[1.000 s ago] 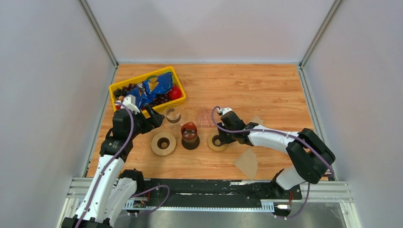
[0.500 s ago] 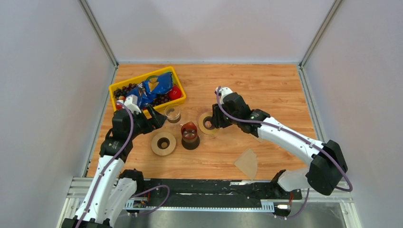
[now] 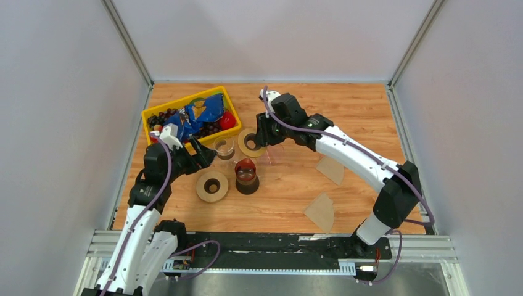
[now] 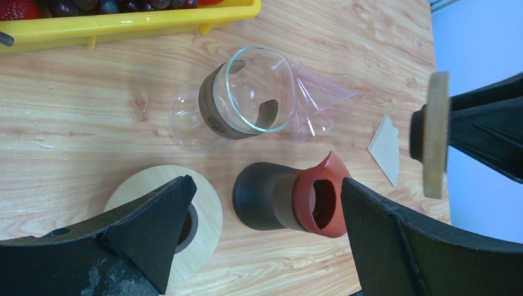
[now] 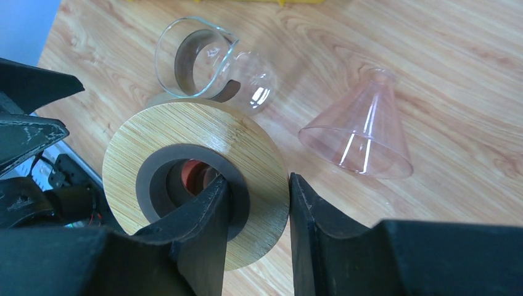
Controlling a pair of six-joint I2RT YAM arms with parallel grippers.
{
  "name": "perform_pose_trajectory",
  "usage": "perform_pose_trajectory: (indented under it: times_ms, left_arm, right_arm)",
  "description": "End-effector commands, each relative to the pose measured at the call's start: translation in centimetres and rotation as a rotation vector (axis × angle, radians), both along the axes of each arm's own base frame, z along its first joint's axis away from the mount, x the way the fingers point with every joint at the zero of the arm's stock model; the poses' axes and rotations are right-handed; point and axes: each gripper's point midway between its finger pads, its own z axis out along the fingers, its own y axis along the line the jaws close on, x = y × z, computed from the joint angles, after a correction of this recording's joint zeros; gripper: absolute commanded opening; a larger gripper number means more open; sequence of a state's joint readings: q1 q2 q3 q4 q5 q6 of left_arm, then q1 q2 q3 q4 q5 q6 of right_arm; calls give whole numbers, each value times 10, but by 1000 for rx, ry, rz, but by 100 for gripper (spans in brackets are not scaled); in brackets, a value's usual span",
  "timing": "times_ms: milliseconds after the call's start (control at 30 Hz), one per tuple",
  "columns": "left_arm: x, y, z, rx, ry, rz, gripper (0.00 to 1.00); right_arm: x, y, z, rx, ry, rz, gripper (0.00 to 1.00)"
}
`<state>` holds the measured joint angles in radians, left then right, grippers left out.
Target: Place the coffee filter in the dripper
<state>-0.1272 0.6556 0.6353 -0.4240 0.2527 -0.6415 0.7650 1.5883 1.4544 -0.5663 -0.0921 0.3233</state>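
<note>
1. Two paper fans lie flat on the desk, R side, well apart from the dripper: the far filter and the near filter. No arm touches either.
2. The dripper, a clear pinkish cone, lies on its side mid-desk, just R of the glass carafe. From the R wrist cam its wide mouth points toward the near edge.
3. R tool is clamped on a tan ring disc, w/ one finger through the dark hole and the other outside the rim. The disc is held off the desk, tilted, up btwn carafe and dripper.
4. L tool gapes wide w/ nothing in it, hovering just L of the carafe.
5. A dark red-brown piece w/ black base stands just nearer than the carafe. A second ring disc lies flat to its L.
6. A yellow bin sits far L, w/ a blue bag, dark berries and red fruit inside.
</note>
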Motion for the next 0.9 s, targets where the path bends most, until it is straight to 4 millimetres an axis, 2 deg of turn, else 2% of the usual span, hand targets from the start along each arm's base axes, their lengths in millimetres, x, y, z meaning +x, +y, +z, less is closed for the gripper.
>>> perform_pose_trajectory:
  times_ms: [0, 400, 600, 867]
  left_arm:
    - [0, 3, 12, -8, -45, 16, 100]
    - [-5, 15, 15, 1, -72, 90, 100]
    - [-7, 18, 12, 10, -64, 106, 100]
    - [-6, 21, 5, 25, -36, 118, 100]
  right_arm:
    - [-11, 25, 10, 38, 70, 79, 12]
    - [29, 86, -12, -27, 19, 67, 12]
    - [49, 106, -26, -66, -12, 33, 14]
    - [52, 120, -41, -83, -7, 51, 17]
